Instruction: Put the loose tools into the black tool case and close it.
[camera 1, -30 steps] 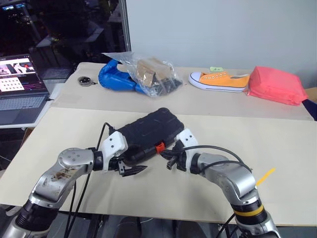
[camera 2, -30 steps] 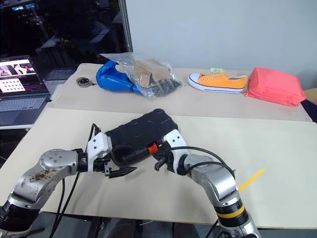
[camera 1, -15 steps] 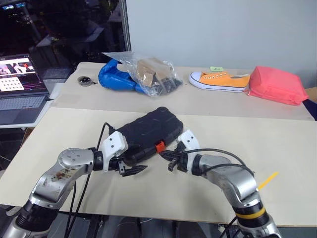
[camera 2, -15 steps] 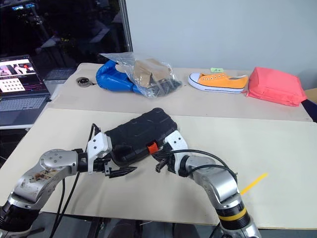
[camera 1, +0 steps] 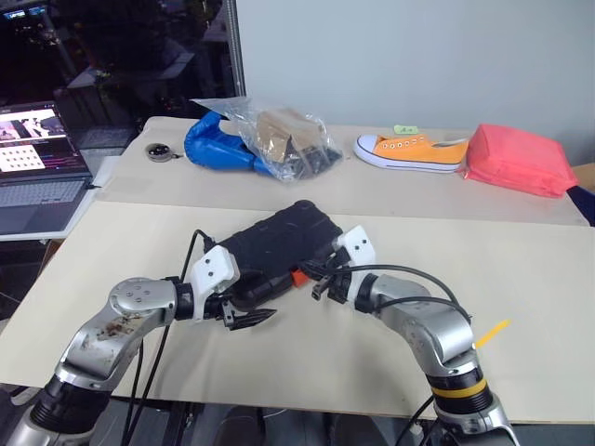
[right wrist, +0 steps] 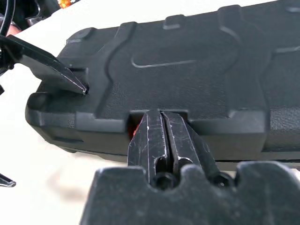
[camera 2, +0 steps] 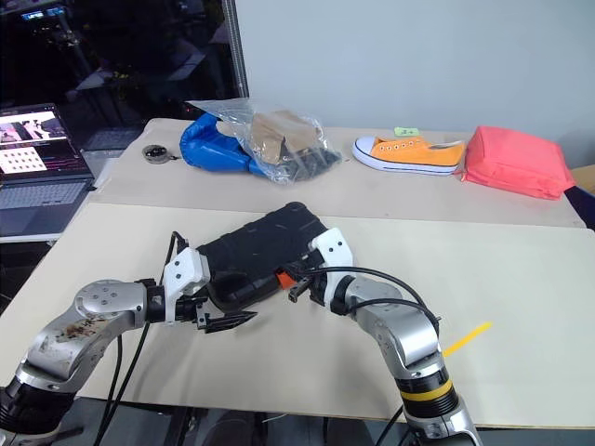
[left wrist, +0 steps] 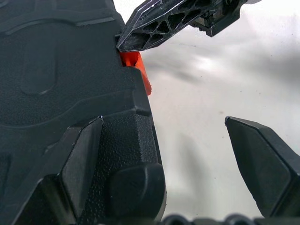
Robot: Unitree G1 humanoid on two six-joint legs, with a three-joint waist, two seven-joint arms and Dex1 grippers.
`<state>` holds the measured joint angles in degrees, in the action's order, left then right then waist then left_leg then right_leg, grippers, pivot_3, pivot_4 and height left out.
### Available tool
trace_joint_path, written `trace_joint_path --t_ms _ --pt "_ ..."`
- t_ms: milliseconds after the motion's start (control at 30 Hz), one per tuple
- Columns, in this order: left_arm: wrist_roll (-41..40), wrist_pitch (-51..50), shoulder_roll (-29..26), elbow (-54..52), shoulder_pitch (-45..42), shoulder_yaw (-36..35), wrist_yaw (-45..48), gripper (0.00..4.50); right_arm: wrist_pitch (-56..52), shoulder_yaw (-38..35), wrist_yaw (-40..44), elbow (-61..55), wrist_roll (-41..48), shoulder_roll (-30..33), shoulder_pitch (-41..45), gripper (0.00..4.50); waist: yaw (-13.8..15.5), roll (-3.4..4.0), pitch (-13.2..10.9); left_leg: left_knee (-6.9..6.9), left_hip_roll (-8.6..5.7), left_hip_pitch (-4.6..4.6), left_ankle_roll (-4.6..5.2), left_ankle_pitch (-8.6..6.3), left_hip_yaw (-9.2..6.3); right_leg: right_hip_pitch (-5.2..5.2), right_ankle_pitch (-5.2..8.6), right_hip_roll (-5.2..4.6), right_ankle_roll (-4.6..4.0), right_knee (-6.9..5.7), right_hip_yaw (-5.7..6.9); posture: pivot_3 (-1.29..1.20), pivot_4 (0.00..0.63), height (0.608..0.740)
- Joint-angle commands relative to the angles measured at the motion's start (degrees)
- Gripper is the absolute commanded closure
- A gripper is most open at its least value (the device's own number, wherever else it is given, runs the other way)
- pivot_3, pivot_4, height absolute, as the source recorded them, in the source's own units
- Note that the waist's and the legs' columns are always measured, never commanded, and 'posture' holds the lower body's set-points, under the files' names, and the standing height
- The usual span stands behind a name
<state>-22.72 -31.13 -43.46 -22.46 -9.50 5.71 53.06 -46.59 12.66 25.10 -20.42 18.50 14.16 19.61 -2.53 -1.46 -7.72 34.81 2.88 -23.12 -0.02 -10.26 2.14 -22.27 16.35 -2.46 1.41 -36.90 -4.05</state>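
Note:
The black tool case [camera 1: 279,243] lies shut on the near table, lid up, its small orange latch [camera 1: 297,276] on the edge facing me. My right gripper [camera 1: 305,273] is shut, and its joined tips [right wrist: 159,123] press into the latch notch. My left gripper [camera 1: 244,308] is open at the case's near left corner. One of its fingers [left wrist: 79,161] rests on the lid and the other [left wrist: 262,171] hangs over bare table beside the case. The left wrist view shows the right gripper's tip [left wrist: 154,21] at the latch [left wrist: 136,65]. The loose tools are out of view.
A second table behind holds a clear plastic bag [camera 1: 284,137] over a blue object [camera 1: 212,144], an orange shoe [camera 1: 409,150], a pink pouch [camera 1: 519,160] and a small round item [camera 1: 160,150]. A laptop [camera 1: 37,172] stands at far left. A yellow strip [camera 1: 493,331] lies at right.
My right gripper has risen a little and tipped up toward the latch, staying shut. The left gripper and the case have not moved.

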Motion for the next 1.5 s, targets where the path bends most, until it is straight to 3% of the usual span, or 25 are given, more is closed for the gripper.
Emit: trace_joint_path --t_ms 33,367,500,1000,1233,1500 --pt "1.55 -2.51 -0.44 3.41 2.77 2.87 0.23 0.0 0.96 2.12 0.27 0.27 -1.27 0.52 -1.21 4.46 -0.05 0.0 0.01 0.0 0.01 0.02 0.0 0.0 -0.01 0.0 0.02 0.0 0.04 -0.01 0.0 0.0 0.15 0.74" --pt "1.68 -2.15 -0.08 3.75 2.91 3.03 0.01 0.0 7.9 7.21 0.04 7.12 -7.41 0.55 -2.45 4.46 -0.18 -0.02 0.15 -0.05 0.05 0.23 -0.01 0.0 0.02 0.11 0.05 -0.01 0.03 -0.01 -0.03 0.0 0.15 0.74" --pt "1.69 -2.02 0.07 3.93 2.98 2.99 -0.14 0.0 11.39 8.8 0.56 10.19 -9.92 1.1 -3.27 4.46 -0.42 -0.05 0.17 -0.08 0.08 0.59 -0.12 -0.07 0.01 0.12 0.18 -0.03 -0.38 -0.01 -0.1 0.0 0.15 0.74" --pt "1.9 -1.43 0.85 4.7 3.27 2.89 -0.43 0.0 21.18 10.54 1.3 16.95 -16.38 2.13 -4.07 4.46 -0.4 -0.14 0.56 -0.14 0.1 0.88 -0.47 -0.29 -0.01 0.2 0.17 -0.15 -0.42 -0.01 -0.17 0.0 0.15 0.74" --pt "1.92 -1.48 1.0 4.95 3.34 2.65 -0.55 0.0 26.32 11.49 2.3 18.87 -19.74 3.52 -6.58 4.46 -0.29 -0.15 0.74 -0.32 0.08 1.08 -0.53 -0.32 -0.01 0.16 0.17 -0.97 -0.45 0.07 -0.02 0.0 0.15 0.74" --pt "1.8 -1.68 1.32 5.16 3.28 2.71 -0.56 0.0 26.94 10.15 2.36 18.53 -19.67 3.02 -6.76 4.46 -0.09 -0.19 1.02 -0.45 0.07 1.12 -0.55 -0.33 0.0 0.15 0.17 -1.0 -0.46 0.15 -0.02 0.0 0.15 0.74"
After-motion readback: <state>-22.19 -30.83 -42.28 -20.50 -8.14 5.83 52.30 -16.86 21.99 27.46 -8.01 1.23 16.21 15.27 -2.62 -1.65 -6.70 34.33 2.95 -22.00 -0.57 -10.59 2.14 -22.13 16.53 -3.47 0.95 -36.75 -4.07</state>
